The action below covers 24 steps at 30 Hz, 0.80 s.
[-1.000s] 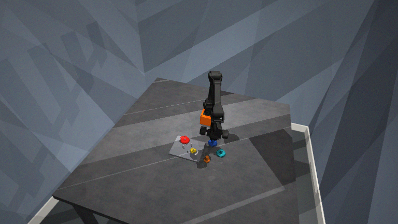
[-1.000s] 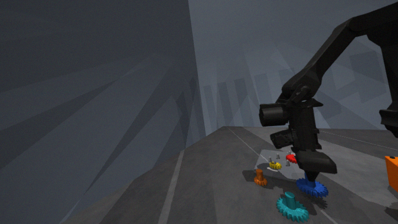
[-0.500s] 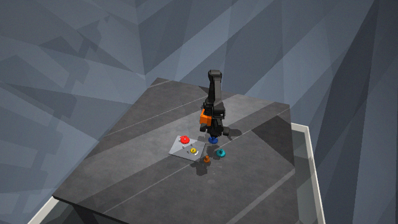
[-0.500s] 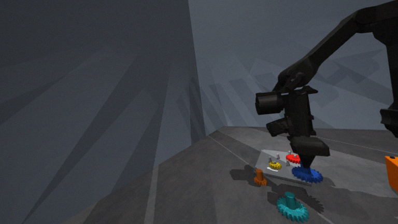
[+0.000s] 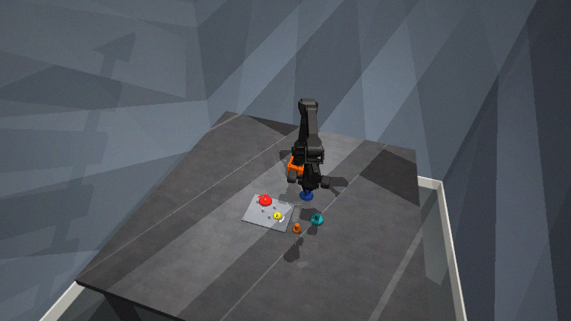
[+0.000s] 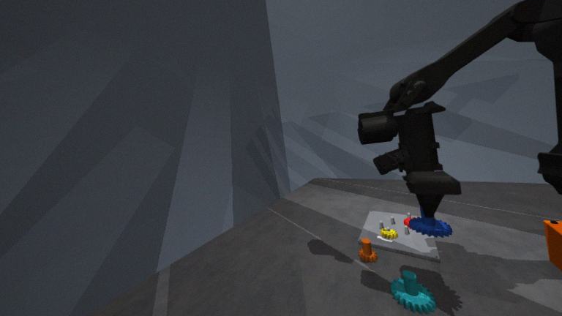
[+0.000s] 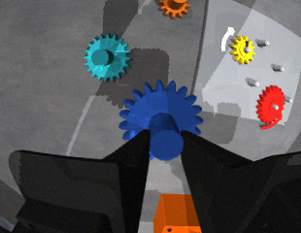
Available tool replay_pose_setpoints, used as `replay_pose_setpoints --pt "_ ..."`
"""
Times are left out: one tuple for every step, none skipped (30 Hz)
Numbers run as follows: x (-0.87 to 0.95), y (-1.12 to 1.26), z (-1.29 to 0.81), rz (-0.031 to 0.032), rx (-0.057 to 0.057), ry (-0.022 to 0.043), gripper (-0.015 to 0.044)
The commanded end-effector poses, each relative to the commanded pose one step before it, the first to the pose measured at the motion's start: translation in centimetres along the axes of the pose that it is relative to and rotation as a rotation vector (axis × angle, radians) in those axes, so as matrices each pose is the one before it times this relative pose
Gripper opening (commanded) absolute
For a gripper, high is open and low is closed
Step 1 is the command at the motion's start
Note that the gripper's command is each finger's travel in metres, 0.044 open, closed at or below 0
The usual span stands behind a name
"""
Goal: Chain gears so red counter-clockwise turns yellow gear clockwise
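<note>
My gripper (image 6: 429, 216) (image 7: 164, 136) is shut on the knob of the blue gear (image 5: 306, 195) (image 6: 435, 227) (image 7: 160, 104) and holds it above the table, beside the board. The grey board (image 5: 256, 215) (image 6: 422, 250) (image 7: 218, 73) carries the red gear (image 5: 265, 200) (image 7: 270, 105) and the yellow gear (image 5: 276, 215) (image 6: 388, 233) (image 7: 242, 50), with empty pegs between and beside them. In the exterior view the blue gear partly hides the red gear. The teal gear (image 5: 317, 219) (image 6: 413, 295) (image 7: 108, 57) and the small orange gear (image 5: 297, 229) (image 6: 366, 252) (image 7: 175, 7) stand on the table.
An orange block (image 5: 294, 169) (image 6: 554, 242) (image 7: 176, 214) stands near the arm's base, behind the gripper. The teal and orange gears are off the board, on the yellow gear's side. The white arrow (image 7: 224, 39) is beside the yellow gear.
</note>
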<state>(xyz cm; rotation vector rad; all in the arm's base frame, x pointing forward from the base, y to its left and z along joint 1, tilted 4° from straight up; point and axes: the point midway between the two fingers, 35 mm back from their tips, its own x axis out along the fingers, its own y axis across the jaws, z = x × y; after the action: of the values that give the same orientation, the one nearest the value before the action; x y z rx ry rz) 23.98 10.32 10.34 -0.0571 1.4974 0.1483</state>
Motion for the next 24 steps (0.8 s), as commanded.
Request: replay_pose_setpoints --pt "-1.449 0.06 0.037 0.00575 -0.0068 -0.00651 0.0" --pt "-0.264 -0.009 -0.03 -0.00002 0.0 0.00002 0.0" --pt "-0.264 -0.01 -0.032 -0.00002 0.0 0.00002 0.0" --pt "-0.264 -0.011 -0.035 -0.00002 0.0 0.00003 0.0" --pt "-0.264 -0.011 -0.038 -0.00002 0.0 0.00003 0.0" --pt "-0.265 -0.012 -0.041 -0.00002 0.0 0.00003 0.0" --pt "-0.265 -0.013 -0.044 -0.00002 0.0 0.00004 0.0" --pt "-0.265 -0.013 -0.047 -0.00002 0.0 0.00004 0.0" --pt "-0.265 -0.014 -0.049 -0.00002 0.0 0.00004 0.0" --pt "-0.265 -0.015 -0.052 -0.00003 0.0 0.00005 0.0" --pt "-0.265 -0.015 -0.055 -0.00003 0.0 0.00005 0.0" --pt "-0.219 -0.013 -0.048 -0.00002 0.0 0.00004 0.0" --pt "-0.132 -0.008 -0.03 -0.00001 0.0 0.00003 0.0" --pt "-0.044 -0.003 -0.01 0.0 0.0 0.00001 0.0" --pt "0.0 0.0 0.0 0.0 0.0 0.0 0.0" --pt "0.015 -0.025 0.024 -0.00008 0.0 0.0 0.0" --pt "0.044 -0.076 0.072 -0.00024 -0.0001 0.00001 0.0" --pt "0.074 -0.128 0.119 -0.0004 -0.0002 0.00002 0.0" --pt "0.089 -0.155 0.142 -0.00047 -0.0003 0.00002 0.0" --pt "0.089 -0.157 0.141 -0.00047 -0.0003 0.00003 0.0" --pt "0.09 -0.159 0.139 -0.00047 -0.0003 0.00003 0.0" --pt "0.09 -0.161 0.138 -0.00046 -0.0003 0.00003 0.0" --pt "0.09 -0.163 0.137 -0.00045 -0.0002 0.00003 0.0" --pt "0.085 -0.167 0.14 -0.0003 0.0 -0.00004 0.0"
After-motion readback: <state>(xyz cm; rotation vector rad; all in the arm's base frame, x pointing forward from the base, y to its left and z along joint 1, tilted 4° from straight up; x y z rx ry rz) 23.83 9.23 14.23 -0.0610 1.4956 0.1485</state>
